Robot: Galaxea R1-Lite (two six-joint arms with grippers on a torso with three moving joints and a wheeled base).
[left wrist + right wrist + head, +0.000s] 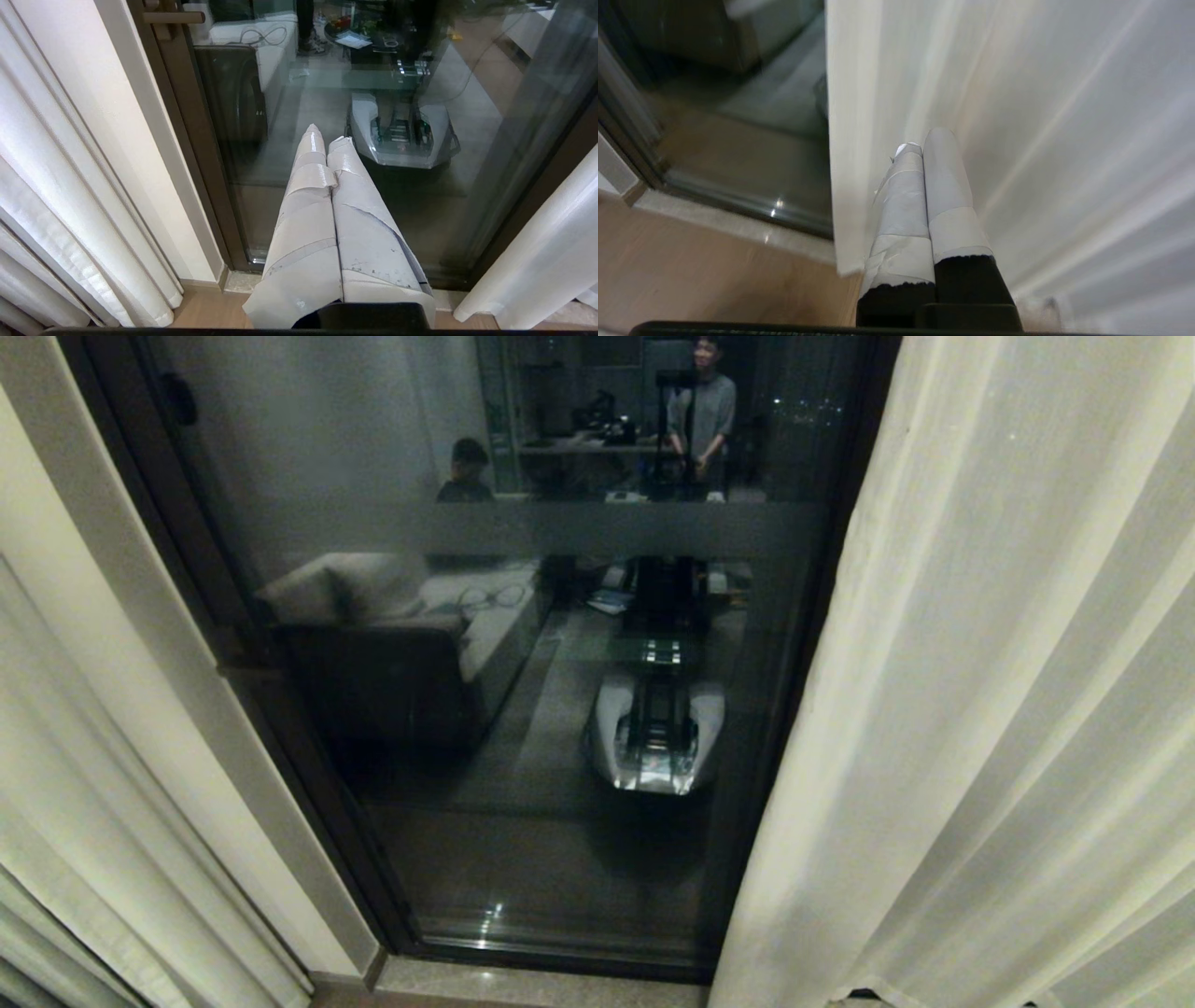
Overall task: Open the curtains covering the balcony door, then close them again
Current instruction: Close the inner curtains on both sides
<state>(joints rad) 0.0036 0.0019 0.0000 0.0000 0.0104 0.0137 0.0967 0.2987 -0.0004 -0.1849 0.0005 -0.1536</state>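
Right gripper (924, 144) pressed together on nothing, taped fingers just beside the inner edge of the right curtain panel (1017, 140), cloth hanging to the outer side, exposed balcony door (738, 130) glass to the other. Left gripper (327, 133) likewise closed and empty, pointing at the glass, left curtain panel (70, 186) well apart on its outer side. Panels hanging long axis vertical, door uncovered between them; closing likely begins with the right arm, nearer its edge, drawing cloth sideways across the glass.
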